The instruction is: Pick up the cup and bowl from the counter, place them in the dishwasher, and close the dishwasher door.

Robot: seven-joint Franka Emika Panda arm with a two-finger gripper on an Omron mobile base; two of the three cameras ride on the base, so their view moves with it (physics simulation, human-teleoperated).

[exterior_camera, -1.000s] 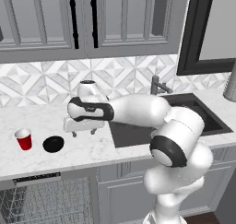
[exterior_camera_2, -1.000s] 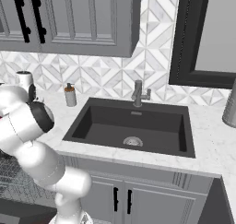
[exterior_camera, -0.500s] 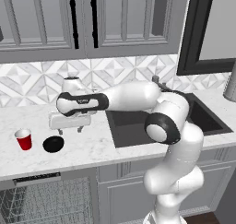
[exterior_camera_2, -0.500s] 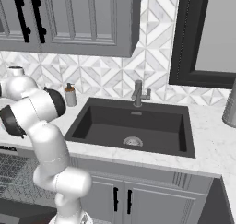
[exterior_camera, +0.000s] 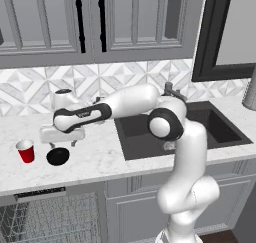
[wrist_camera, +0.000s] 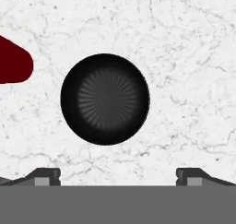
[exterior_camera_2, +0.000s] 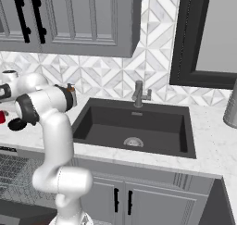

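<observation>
to the left of your gripper (exterior_camera: 62,142) stands the cup (exterior_camera: 26,151), upright on the counter (exterior_camera: 105,157), red with a white rim; in the hand view it (wrist_camera: 14,61) is just a dark red shape cut by the left edge. it sits near the bowl but apart from it, so you can likely take one without knocking the other.

straight below your gripper (wrist_camera: 118,174) lies the bowl (wrist_camera: 105,99), round, all black, shallow, with faint ribs fanning from its middle. in the left base view the bowl (exterior_camera: 58,156) rests on the counter just under the hand, not touched. the hand points down and the bowl is close to centred between the tips, a little to the left, which looks like lining up for a grasp from above.

your fingers (wrist_camera: 46,176) are spread wide, with nothing between them, each tip standing outside the bowl's width.

below the hand and toward you, the dishwasher (exterior_camera: 50,219) shows its wire rack, so it appears to be open and ready.
</observation>
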